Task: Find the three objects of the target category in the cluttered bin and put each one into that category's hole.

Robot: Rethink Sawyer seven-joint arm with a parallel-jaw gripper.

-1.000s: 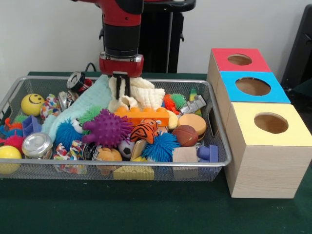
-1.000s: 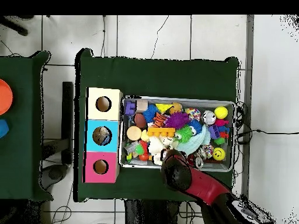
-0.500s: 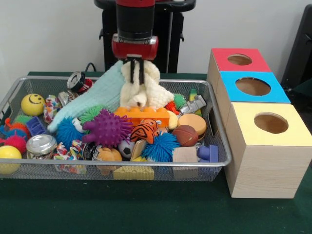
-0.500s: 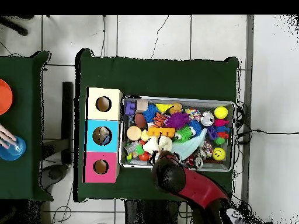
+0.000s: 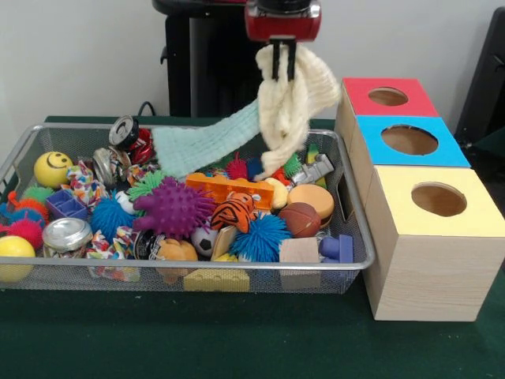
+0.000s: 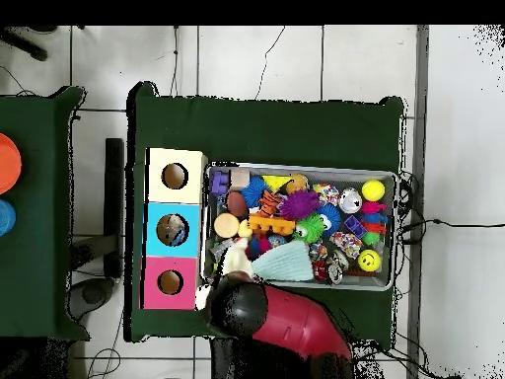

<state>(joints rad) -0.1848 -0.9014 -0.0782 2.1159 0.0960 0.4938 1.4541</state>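
My gripper (image 5: 282,61) hangs high over the bin's back right corner, shut on a cream knitted cloth (image 5: 290,106) that dangles from it. A mint green cloth (image 5: 207,145) is lifted along with it and trails left over the toys. To the right stand the red hole box (image 5: 388,96), the blue hole box (image 5: 410,140) and the yellow hole box (image 5: 439,200). In the overhead view the arm (image 6: 266,314) covers the gripper; the cream cloth (image 6: 235,260) and green cloth (image 6: 283,263) show beside the red box (image 6: 170,283).
The wire mesh bin (image 5: 347,197) holds several toys: a purple spiky ball (image 5: 173,208), an orange brick (image 5: 229,188), a tiger-striped ball (image 5: 234,212), a smiley ball (image 5: 52,168), cans (image 5: 61,235) and blocks. The blue box (image 6: 172,229) has something inside its hole.
The gripper rose and moved right toward the boxes, carrying the cream cloth clear of the toys; the green cloth lifted with it, uncovering the toys underneath.
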